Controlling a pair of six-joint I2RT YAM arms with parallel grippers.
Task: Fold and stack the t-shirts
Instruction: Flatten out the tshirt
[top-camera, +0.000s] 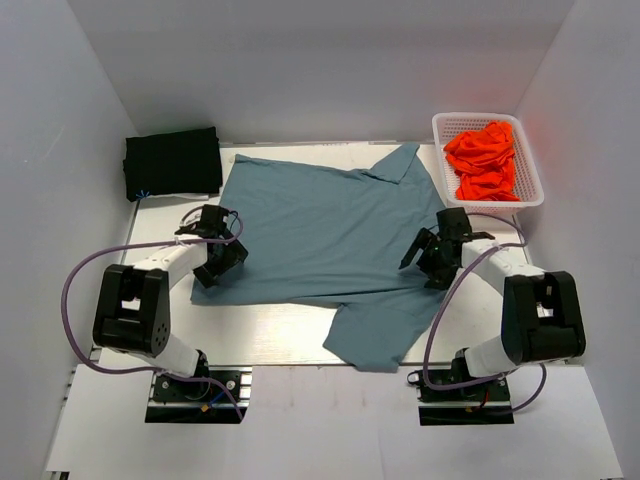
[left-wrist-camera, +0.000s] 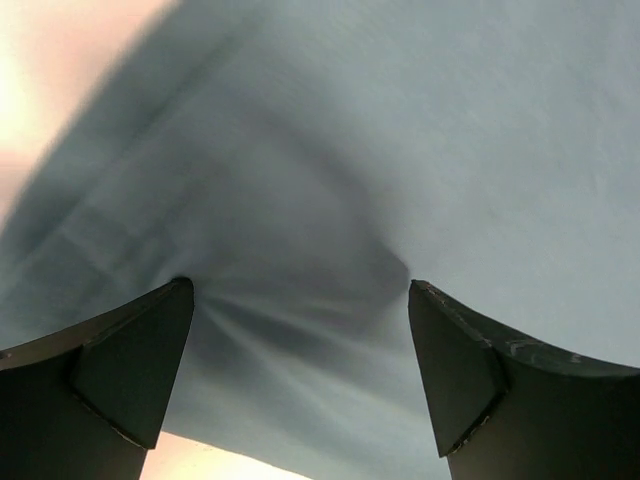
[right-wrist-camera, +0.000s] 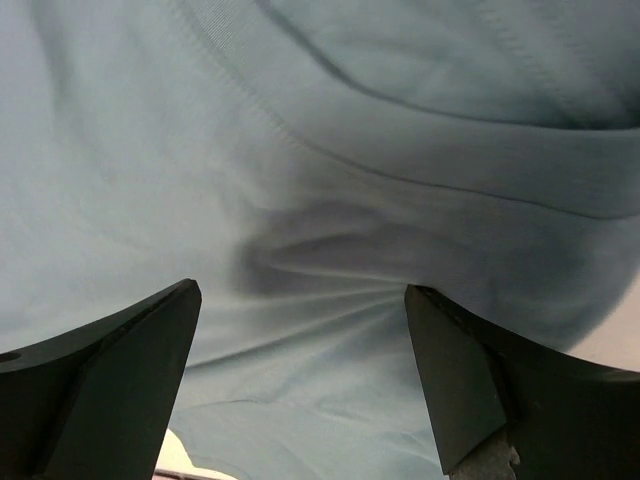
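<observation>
Lying under even light, the worktop (top-camera: 270, 335) is a pale, faintly shiny slab shut in by plain white walls (top-camera: 320, 70) on its left, far and right sides. The arm bases are bolted at the near edge, and a purple cable (top-camera: 68, 290) loops beside each arm.

The blue shirt (top-camera: 320, 230) is spread flat across the middle of the worktop. Its long axis runs left to right. The hem lies toward the left edge and the shoulders toward the right edge. One sleeve points to the far edge and the other to the near edge, where it reaches nearly to the rim. The cloth is mostly smooth, with shallow creases.

The black shirts (top-camera: 172, 162) sit as a folded pile at the far left corner, apart from the blue shirt; how many are in the pile cannot be told. The basket (top-camera: 440, 125), a white lattice, stands at the far right corner and holds the orange shirts (top-camera: 485, 160) in a crumpled heap.

The left gripper (top-camera: 220, 258) is over the hem end, toward the near left. In its wrist view the left gripper (left-wrist-camera: 300, 290) has its jaws spread, with a pucker of blue cloth (left-wrist-camera: 420, 150) rising between them.

The right gripper (top-camera: 430, 258) is over the shoulder end by the right edge. In its wrist view the right gripper (right-wrist-camera: 300, 290) is likewise spread, with gathered blue cloth (right-wrist-camera: 150, 130) and a stitched seam between the fingers. Whether the tips press into the cloth cannot be told.
</observation>
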